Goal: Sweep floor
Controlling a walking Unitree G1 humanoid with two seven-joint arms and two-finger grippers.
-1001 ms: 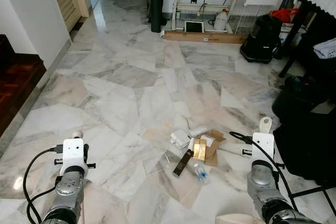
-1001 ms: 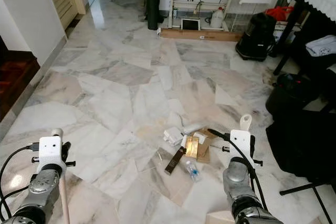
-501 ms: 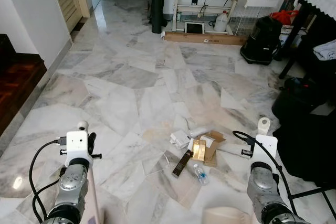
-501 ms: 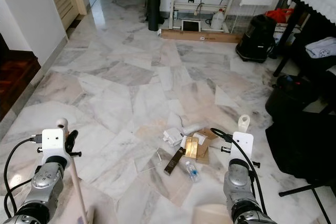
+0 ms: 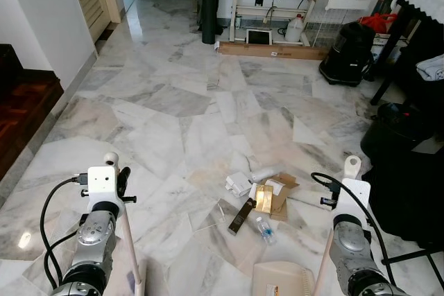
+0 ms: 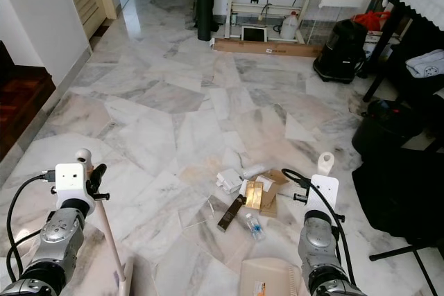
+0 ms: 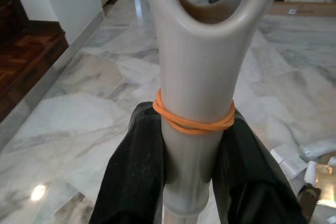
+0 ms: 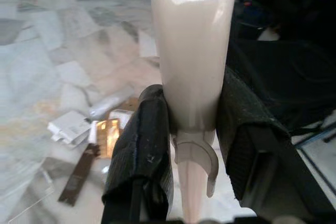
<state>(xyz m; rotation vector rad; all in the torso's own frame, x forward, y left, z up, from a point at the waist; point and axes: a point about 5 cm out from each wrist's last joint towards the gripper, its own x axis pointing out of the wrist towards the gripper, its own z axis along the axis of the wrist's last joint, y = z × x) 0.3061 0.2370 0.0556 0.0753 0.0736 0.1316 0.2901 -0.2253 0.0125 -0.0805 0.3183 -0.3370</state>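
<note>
A litter pile lies on the marble floor: a torn cardboard box, a gold packet, a dark brown bar, a small plastic bottle and white papers. My left gripper is shut on the top of a pale broom handle that carries an orange rubber band; the stick slants down to the floor at the lower left. My right gripper is shut on the beige dustpan handle. The dustpan rests low on the floor, a little nearer to me than the litter.
Black bags and a dark table leg crowd the right side. A black vacuum and a wooden plank stand at the back. A dark wooden step and a white wall border the left.
The broom stick has swung into sight below my left gripper, which has shifted right. The dustpan has come forward into view at the bottom. The litter has stayed put.
</note>
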